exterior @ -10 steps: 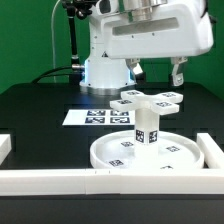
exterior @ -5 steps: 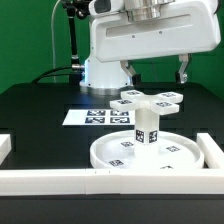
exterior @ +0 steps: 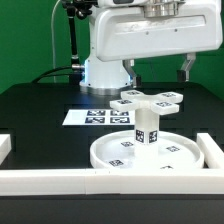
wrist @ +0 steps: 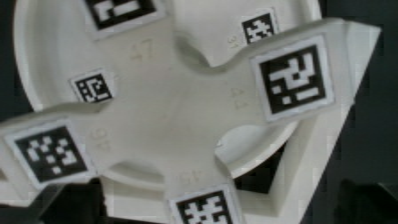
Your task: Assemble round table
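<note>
Change: the gripper has turned well round in place; the tool [exterior: 186, 66] is high in the upper right now.
Meaning: I think the round table [exterior: 147, 128] is built.
Tool: holds nothing; it is wide open.
Place: frame centre, on the counter [exterior: 40, 110].
Pointing: leg [exterior: 147, 128] straight up, cross foot [exterior: 150, 99] on top, disc [exterior: 112, 152] flat.

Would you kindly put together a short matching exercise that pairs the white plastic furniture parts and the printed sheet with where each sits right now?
Things:
1. large rimmed white round disc
2. short white cylindrical leg
3. white cross-shaped foot piece
4. flat printed sheet of square tags

Places:
A. on top of the leg
B. flat on the black table, behind the disc
C. upright on the disc
D. against the white border bars

Pairs: 1-D, 2-C, 3-A, 4-B
</note>
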{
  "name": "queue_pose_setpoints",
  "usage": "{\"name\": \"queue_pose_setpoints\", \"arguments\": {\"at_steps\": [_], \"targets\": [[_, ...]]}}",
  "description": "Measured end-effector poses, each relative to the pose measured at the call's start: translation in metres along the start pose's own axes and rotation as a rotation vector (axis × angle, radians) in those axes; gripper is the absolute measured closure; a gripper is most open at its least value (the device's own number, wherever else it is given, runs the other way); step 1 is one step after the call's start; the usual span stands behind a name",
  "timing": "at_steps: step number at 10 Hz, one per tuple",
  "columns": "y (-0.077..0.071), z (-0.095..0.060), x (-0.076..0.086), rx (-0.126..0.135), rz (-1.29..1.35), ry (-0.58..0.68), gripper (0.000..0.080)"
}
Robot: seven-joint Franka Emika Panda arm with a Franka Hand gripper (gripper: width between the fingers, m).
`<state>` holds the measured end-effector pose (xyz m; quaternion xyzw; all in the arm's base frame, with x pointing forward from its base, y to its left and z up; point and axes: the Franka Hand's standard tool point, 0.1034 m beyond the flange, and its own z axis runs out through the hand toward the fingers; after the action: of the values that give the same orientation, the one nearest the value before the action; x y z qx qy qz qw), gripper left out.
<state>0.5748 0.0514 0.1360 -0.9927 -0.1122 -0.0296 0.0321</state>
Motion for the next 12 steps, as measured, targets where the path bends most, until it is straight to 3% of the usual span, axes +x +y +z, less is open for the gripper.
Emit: {"name": "queue_pose_setpoints", "arguments": {"at_steps": [4, 8, 12], "targets": [[0.004, 0.000, -0.001, -0.004, -0.259, -0.001, 0.0151], [0.012, 0.003, -0.004, -0.018, -0.743, -0.014, 0.0151], [0.017, 0.009, -0.007, -0.036, -0.948, -0.028, 0.0151]]}}
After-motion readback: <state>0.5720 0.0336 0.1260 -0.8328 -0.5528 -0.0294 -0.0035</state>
